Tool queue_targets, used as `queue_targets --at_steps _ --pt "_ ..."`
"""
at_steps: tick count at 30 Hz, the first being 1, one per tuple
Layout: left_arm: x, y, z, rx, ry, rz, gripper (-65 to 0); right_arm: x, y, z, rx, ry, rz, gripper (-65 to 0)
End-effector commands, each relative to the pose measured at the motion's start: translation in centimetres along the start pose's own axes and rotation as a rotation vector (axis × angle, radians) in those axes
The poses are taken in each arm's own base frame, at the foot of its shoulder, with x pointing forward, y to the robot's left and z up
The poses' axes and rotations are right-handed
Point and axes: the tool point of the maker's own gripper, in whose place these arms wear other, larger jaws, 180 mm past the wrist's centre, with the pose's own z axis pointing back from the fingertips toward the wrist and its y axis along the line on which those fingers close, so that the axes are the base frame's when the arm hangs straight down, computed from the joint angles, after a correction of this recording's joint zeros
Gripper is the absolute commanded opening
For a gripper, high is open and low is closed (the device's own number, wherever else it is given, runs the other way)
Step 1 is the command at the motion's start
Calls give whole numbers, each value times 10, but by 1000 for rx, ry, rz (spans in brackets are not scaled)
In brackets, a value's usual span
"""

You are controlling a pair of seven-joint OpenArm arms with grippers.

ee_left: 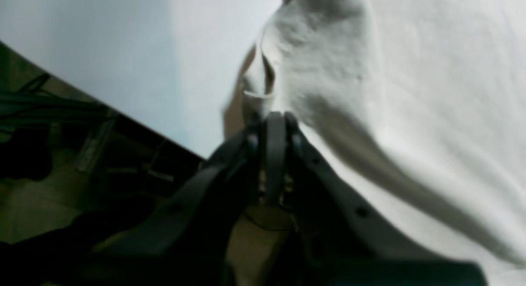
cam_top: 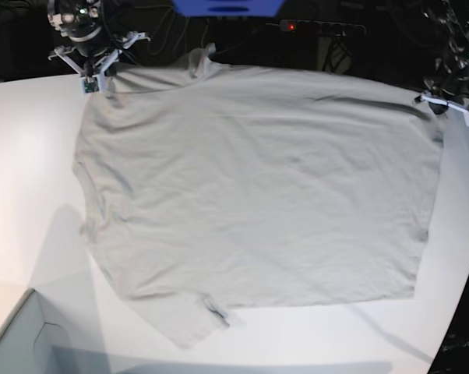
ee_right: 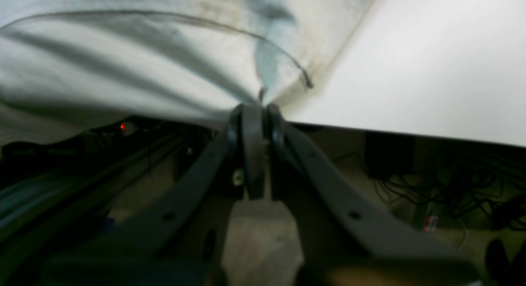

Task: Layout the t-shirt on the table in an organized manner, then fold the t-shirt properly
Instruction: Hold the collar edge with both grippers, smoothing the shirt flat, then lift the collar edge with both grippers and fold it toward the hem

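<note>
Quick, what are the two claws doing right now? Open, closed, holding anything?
Left gripper: closed, pinching the edge of the t-shirt.
Right gripper: closed, pinching the t-shirt's edge too.

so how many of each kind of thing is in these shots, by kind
t-shirt: 1
table: 1
grippers: 2, the left gripper and right gripper, both shut on the t-shirt
Total: 4
</note>
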Motion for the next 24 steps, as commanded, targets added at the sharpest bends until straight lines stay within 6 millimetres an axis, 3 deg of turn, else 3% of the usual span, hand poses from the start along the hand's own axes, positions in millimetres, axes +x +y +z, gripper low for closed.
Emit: queue_targets --at_steps 1,11,15,24 --pt "22 2 5 4 -64 -17 -650 26 13 3 53 -98 0 -650" --pt "49 -13 17 -15 -147 -45 -650 78 8 33 8 -246 28 -650" --pt "53 -12 14 -12 -152 -37 -650 96 2 28 -2 -283 31 -650" --pt "97 -31 6 -41 -246 -18 -650 125 -16 1 -15 -317 50 -650"
